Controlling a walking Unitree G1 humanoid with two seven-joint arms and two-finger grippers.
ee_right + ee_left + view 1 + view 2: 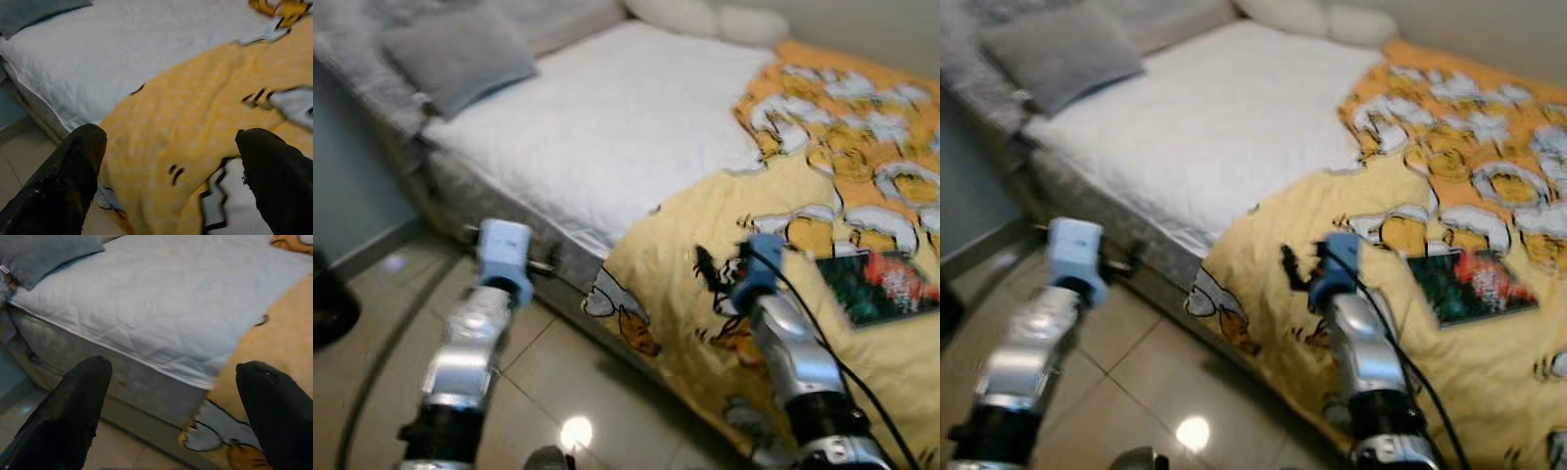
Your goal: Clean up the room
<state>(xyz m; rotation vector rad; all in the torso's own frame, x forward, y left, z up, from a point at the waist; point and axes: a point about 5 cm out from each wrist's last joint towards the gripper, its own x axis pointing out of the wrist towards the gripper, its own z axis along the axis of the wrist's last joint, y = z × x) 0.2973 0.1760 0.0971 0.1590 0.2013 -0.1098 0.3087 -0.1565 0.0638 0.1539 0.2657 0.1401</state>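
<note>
yellow blanket [803, 294] overhanging bed edge [509, 211]

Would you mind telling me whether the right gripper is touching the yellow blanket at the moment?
Apart. In the right wrist view, the right gripper has its two black fingers spread wide open, with the yellow blanket lying beyond them and nothing between or against the fingertips.

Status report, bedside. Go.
Left gripper open, off the bed's edge. Right gripper open over the yellow blanket. Book lying on blanket. Nothing held.
</note>
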